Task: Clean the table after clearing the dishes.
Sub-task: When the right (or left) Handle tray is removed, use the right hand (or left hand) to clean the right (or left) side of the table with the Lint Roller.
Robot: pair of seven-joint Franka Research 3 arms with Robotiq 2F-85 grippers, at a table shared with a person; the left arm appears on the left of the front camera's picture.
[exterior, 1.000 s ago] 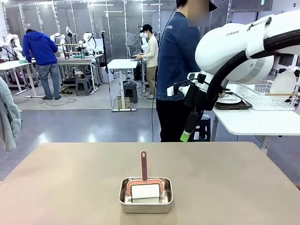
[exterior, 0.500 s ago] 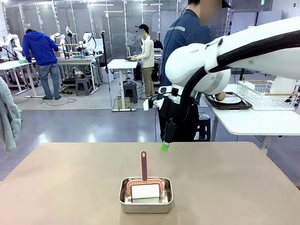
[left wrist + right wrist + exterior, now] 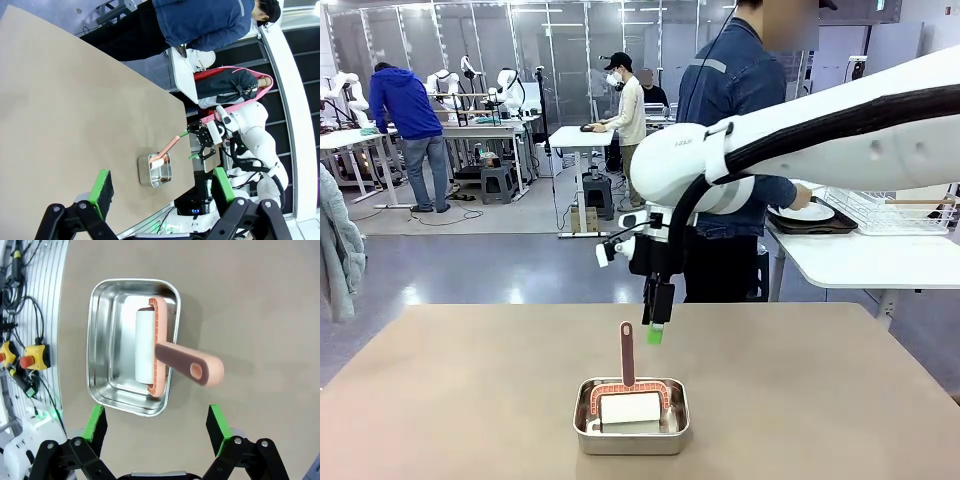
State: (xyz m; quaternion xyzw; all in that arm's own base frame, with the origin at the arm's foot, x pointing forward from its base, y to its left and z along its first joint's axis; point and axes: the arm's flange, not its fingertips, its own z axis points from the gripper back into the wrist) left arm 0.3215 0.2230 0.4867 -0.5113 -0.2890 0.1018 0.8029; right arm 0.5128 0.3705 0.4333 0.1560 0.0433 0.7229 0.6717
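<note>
Near centre of the beige-brown matte counter (image 3: 470, 400): rectangular steel pan (image 3: 631, 430) holding a salmon-framed white roller (image 3: 630, 408), its dark handle sticking up. Right hand (image 3: 655, 325) hangs just above and beyond the handle, jaws wide, empty, touching nothing. Left hand (image 3: 161, 175) is wide too, empty, high off the counter. Far right, on a white side counter (image 3: 860, 262): round white plate (image 3: 812, 213) on a dark tray (image 3: 830, 227), with the person (image 3: 730, 100) reaching to it. A sleeve hides the tray's left end; cutlery is too small to tell.
</note>
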